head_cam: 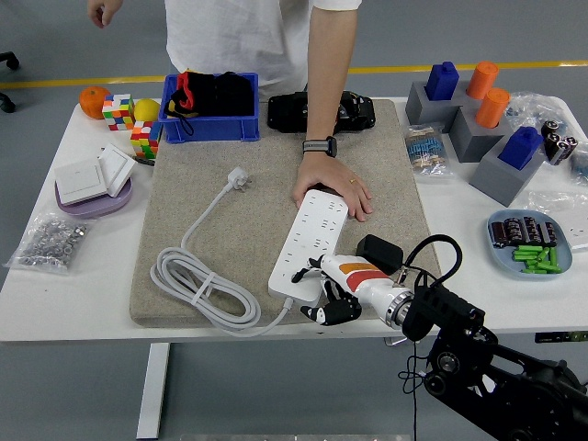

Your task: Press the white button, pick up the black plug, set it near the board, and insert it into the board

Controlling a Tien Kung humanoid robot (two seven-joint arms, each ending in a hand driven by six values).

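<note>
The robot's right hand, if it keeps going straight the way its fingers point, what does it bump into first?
Probably the white power strip. The right hand points left at its near end, fingers curled and almost touching it. Past that lies the coiled white cable.

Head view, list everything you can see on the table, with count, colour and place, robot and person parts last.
Power strip: 1, white, mat centre.
Cord: 1, white, coiled on mat's left.
Black plug: 1, right of strip.
Mat: 1, beige, table centre.
Bin: 1, blue, far left.
Black case: 1, far centre.
Cubes: 2, multicoloured, far left.
Switches: 2, white, on purple dish, left.
Blocks: grey holders with blue and orange pegs, far right.
Tray: 1, blue, right.
Right robot hand: at strip's near end.
Person's hand: resting on strip's far end.
</note>
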